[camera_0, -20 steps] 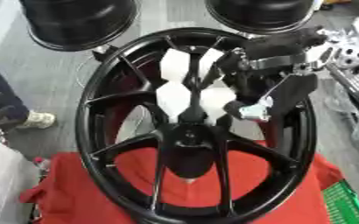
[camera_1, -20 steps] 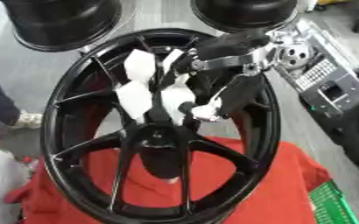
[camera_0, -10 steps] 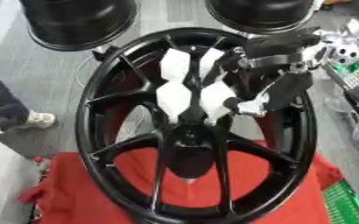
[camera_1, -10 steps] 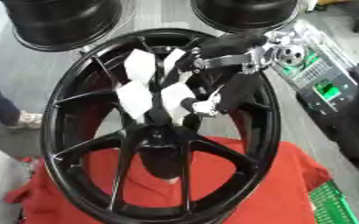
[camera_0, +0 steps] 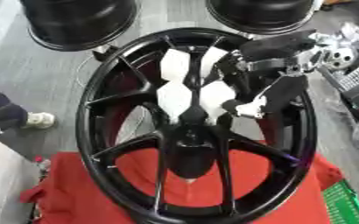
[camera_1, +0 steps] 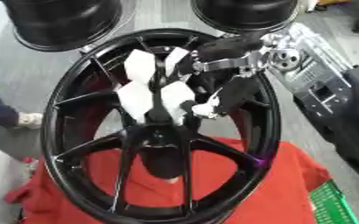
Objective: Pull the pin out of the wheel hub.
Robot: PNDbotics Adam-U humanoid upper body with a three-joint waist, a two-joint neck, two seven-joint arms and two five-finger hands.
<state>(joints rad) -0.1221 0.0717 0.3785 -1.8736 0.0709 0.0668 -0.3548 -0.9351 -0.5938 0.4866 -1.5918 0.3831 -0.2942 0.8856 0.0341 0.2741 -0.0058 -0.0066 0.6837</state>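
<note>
Right robot hand reaching into the wheel toward the hub, pin not yet out

Left eye view: the right robot hand (camera_0: 248, 106) enters from the upper right, its black fingertips partly open just right of the wheel hub (camera_0: 190, 131) of the black wheel (camera_0: 90, 131) on a red cloth (camera_0: 83, 201); whether it holds the pin I cannot tell. Better to close squarely and draw straight along the hub axis. Right eye view: same pose; no readable brand, label or writing; left robot hand unseen
</note>
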